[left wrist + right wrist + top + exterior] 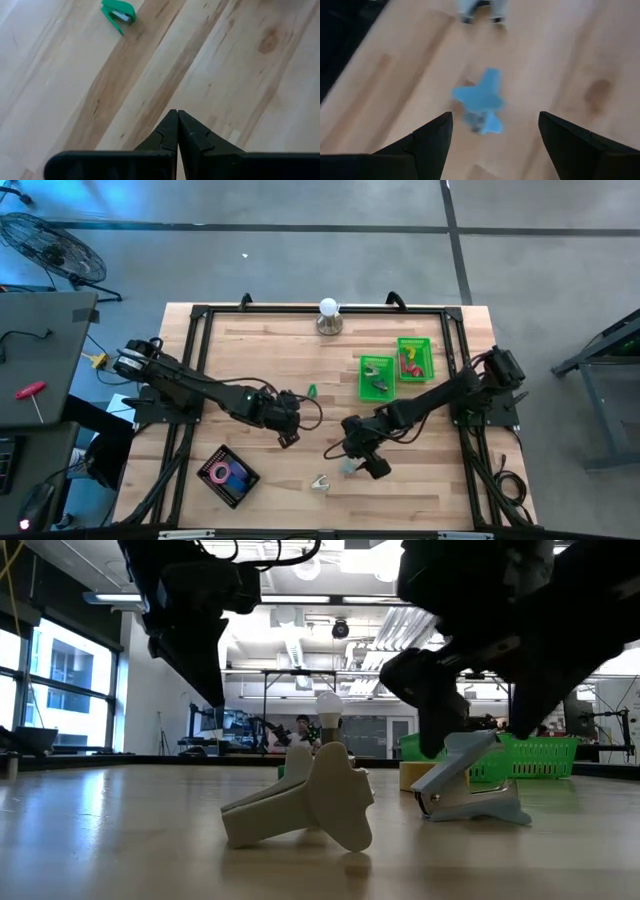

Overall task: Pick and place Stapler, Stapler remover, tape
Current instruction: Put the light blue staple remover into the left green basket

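A light blue staple remover point(479, 104) lies on the wood near the table's front, also in the low view point(466, 786). My right gripper point(495, 117) hovers over it, open, one finger on each side, without touching it as far as I can see. A pale beige staple remover point(319, 482) lies just left of it. The small green stapler point(119, 14) lies mid-table point(311, 391). Pink and purple tape rolls point(228, 473) sit in a black tray. My left gripper point(176, 122) is shut and empty above bare wood, near the table's middle point(288, 434).
Two green bins point(377, 366) point(414, 343) stand right of centre at the back, with small items inside. A white bulb on a round base point(329, 315) stands at the far edge. A black frame point(195, 340) borders the table. Bare wood lies between the arms.
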You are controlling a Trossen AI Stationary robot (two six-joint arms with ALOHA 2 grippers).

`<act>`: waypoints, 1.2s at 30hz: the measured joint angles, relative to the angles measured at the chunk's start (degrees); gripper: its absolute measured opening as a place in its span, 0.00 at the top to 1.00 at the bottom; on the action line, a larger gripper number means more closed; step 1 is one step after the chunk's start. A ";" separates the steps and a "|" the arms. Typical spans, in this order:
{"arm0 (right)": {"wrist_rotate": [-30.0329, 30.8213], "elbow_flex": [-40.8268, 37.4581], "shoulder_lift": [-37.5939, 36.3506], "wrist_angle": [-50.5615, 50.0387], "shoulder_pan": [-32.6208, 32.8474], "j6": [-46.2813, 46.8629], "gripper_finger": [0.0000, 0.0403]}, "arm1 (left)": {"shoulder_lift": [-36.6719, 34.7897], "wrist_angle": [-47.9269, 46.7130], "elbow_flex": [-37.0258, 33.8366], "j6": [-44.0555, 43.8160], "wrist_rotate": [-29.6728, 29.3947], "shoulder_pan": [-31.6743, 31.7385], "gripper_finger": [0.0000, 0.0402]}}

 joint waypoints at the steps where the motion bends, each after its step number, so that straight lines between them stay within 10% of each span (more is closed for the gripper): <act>1: 0.16 0.00 0.01 0.01 -0.23 0.47 0.29 | 0.00 -0.01 0.00 -0.23 0.06 -0.04 1.00; 27: -1.53 -0.09 1.86 3.10 0.14 2.43 0.29 | 0.00 -0.11 0.00 -1.75 0.42 0.02 1.00; 36: -1.32 -0.09 1.86 3.10 0.12 2.26 0.50 | 0.00 -0.07 0.00 -1.76 0.40 0.02 1.00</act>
